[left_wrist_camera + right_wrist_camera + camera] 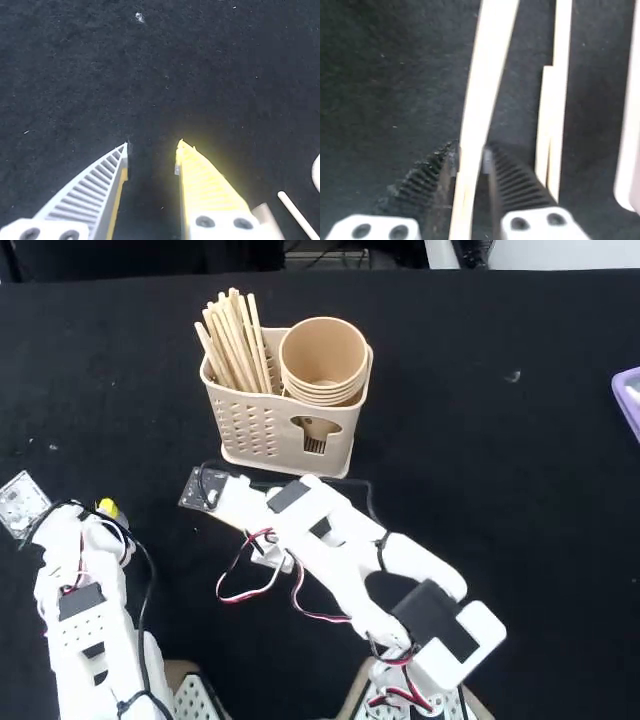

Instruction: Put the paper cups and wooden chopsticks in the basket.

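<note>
Blurred chopstick (482,90) in right gripper (470,149): both ends out of frame. Pale edge (627,125) nearby: cut off, identity unclear. Lower parts of cups (323,360) and bundled sticks (235,335) hidden inside basket (262,430). Purple thing (628,395) cut by picture edge. White rod (297,215) cut off, unidentifiable.

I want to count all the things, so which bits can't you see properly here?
Chopstick in the right gripper: right wrist view, both ends cut off by edges.
Paper cups: high view, nested, basket wall hides their lower parts; no sure count.
Purple thing: high view, cut by the edge.
White rod: left wrist view, cut at the corner; cannot name it.
</note>
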Robot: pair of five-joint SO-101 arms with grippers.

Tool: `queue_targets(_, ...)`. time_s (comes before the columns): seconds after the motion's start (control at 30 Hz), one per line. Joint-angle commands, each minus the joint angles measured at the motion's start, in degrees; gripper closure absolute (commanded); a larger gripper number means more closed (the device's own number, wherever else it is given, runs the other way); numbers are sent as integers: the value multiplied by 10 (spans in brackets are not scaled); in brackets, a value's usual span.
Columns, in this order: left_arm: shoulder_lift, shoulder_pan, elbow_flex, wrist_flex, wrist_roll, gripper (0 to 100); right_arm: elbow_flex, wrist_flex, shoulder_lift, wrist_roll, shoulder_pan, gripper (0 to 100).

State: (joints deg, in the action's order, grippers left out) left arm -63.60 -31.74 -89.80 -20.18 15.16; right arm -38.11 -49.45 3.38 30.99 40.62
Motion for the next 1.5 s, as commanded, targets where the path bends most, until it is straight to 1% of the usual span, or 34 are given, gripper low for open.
queue_targets(0.0,-8,-6,41,9,7,838,10,4,2,4,8,988)
queue_targets(0.33,-8,-6,41,9,7,837,18,4,7,2,8,980)
queue_targets(0.47,-8,-6,41,9,7,837,20,2,8,2,8,866)
queue_targets(0.53,-8,-7,41,9,7,837,22,-7,8,3,8,844)
queue_targets(0.67,-8,-7,41,10,7,837,21,-14,9,4,8,890)
queue_targets(0.87,-8,-8,41,10,7,837,55,-55,50,4,9,896)
queue_targets(0.9,-8,-9,41,10,7,837,62,-62,58,4,9,915)
queue_targets(0.97,-8,-9,41,10,7,837,73,-69,67,4,10,991)
queue_targets(1.07,-8,-9,41,10,7,837,78,-80,64,4,7,989)
queue_targets(1.17,-8,-9,41,10,7,837,95,-120,8,4,-13,988)
queue_targets(1.27,-8,-9,41,10,7,837,121,-171,-106,2,-40,988)
queue_targets(1.37,-8,-9,41,10,7,837,133,-200,-237,-2,-40,988)
queue_targets(1.47,-8,-9,41,10,7,837,135,-202,-358,-14,-27,988)
